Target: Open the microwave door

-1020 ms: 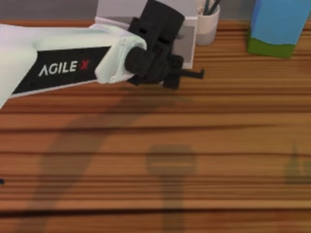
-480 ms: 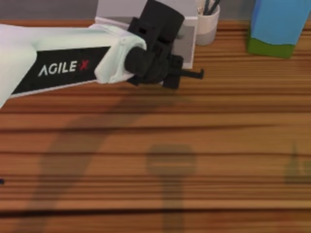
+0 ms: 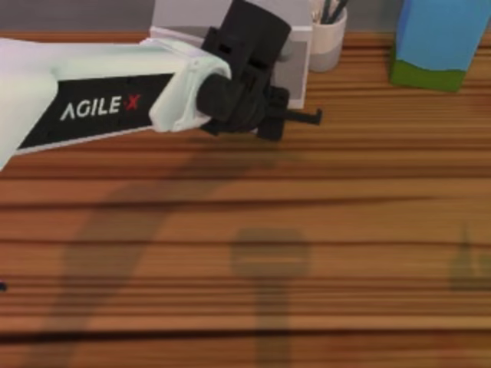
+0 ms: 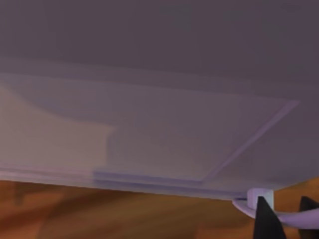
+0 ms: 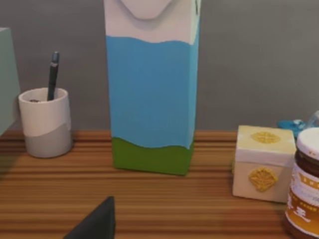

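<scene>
The microwave (image 3: pixel 184 14) stands at the table's back edge, left of centre, and my left arm covers most of its front. The microwave door (image 4: pixel 159 129) fills the left wrist view as a pale grey panel with a paler window. Its white handle (image 4: pixel 260 195) sits at the door's edge. My left gripper (image 4: pixel 286 219) has one dark fingertip on each side of the handle bar and is shut on it. In the top view the left gripper (image 3: pixel 303 116) is right at the microwave's front. Only one fingertip (image 5: pixel 102 219) of my parked right gripper shows, with nothing against it.
A white cup with pens (image 3: pixel 326 38) stands just right of the microwave. A blue-and-green carton (image 3: pixel 437 42) is at the back right. The right wrist view also shows a cream box (image 5: pixel 261 162) and a labelled jar (image 5: pixel 305 184).
</scene>
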